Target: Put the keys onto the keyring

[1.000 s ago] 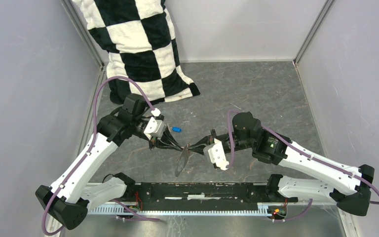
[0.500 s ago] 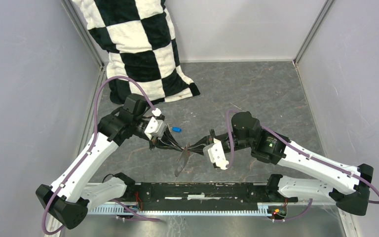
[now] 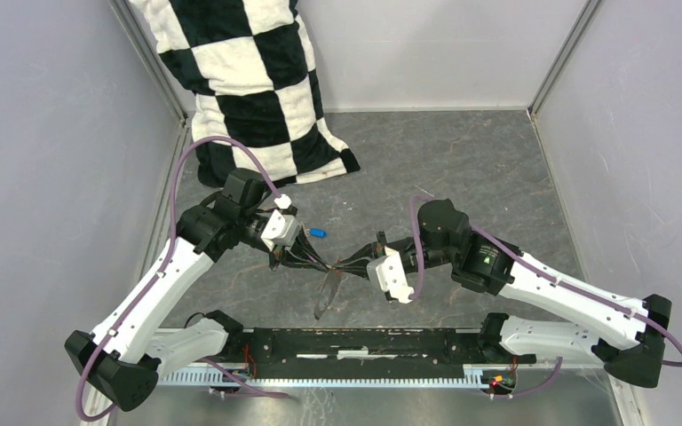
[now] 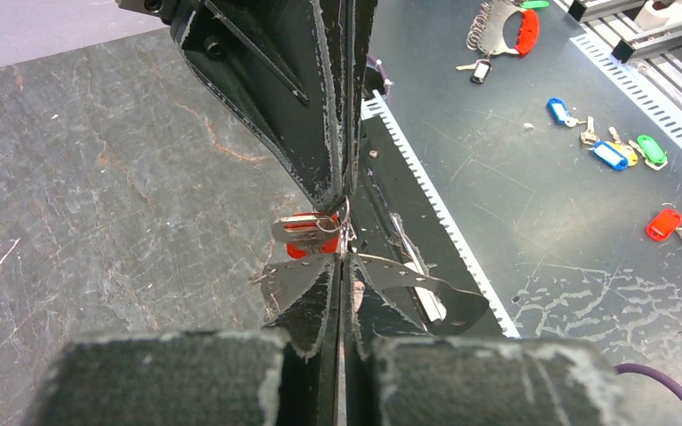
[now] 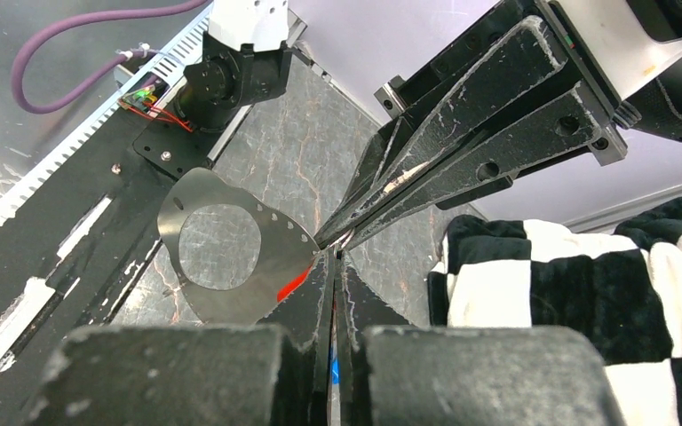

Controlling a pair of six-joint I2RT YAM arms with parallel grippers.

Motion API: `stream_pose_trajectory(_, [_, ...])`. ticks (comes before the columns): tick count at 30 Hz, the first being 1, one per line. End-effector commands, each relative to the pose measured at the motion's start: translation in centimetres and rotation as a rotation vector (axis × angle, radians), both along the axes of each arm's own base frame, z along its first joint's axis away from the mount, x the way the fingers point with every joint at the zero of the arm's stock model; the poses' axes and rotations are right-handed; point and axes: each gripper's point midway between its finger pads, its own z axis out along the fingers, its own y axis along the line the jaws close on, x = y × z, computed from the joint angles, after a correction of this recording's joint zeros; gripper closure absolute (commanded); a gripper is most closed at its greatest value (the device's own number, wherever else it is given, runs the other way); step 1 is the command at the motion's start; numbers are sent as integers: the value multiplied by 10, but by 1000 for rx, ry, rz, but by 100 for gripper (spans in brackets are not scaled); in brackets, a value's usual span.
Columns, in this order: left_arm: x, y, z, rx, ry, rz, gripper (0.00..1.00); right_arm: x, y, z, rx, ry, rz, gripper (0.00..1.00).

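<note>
My two grippers meet tip to tip high over the middle of the table. The left gripper (image 3: 328,264) (image 4: 342,257) is shut on the edge of the keyring (image 3: 326,295) (image 4: 417,282), a flat thin grey metal hoop that hangs below the tips. It also shows in the right wrist view (image 5: 240,302). The right gripper (image 3: 340,263) (image 5: 330,257) is shut at the same spot, seemingly on the small wire loop of the red key (image 4: 306,240) (image 5: 293,286), which hangs against the hoop. The blue key (image 3: 317,233) lies loose on the table behind the left gripper.
A black-and-white checkered cloth (image 3: 249,80) lies at the back left. Grey walls enclose the table on three sides. A black rail (image 3: 364,342) runs along the near edge. Several coloured key tags (image 4: 604,153) lie on the lower surface beyond the rail.
Almost nothing: the right arm has edged slightly left. Both grippers stay shut, tip to tip, with the hoop hanging below.
</note>
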Motion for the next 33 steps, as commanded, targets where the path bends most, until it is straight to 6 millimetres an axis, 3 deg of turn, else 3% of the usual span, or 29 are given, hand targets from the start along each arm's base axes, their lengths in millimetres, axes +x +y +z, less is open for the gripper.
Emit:
stream_pose_trajectory(1, [3,-1,16,-35,-59,-1,98,-7,4,17,46,-11,42,100])
stream_pose_trajectory(7, [-3,1,25,-68,-94,-16,98,4,-6,4,40,-36,-44,100])
stream_pose_trajectory(18, [5,-4,17,-44,-61,-12,98,-3,-4,17,94,-45,-8,100])
stream_pose_trajectory(33, [4,-3,20,-43,-55,-8,98,-8,1,19,79,-28,41,100])
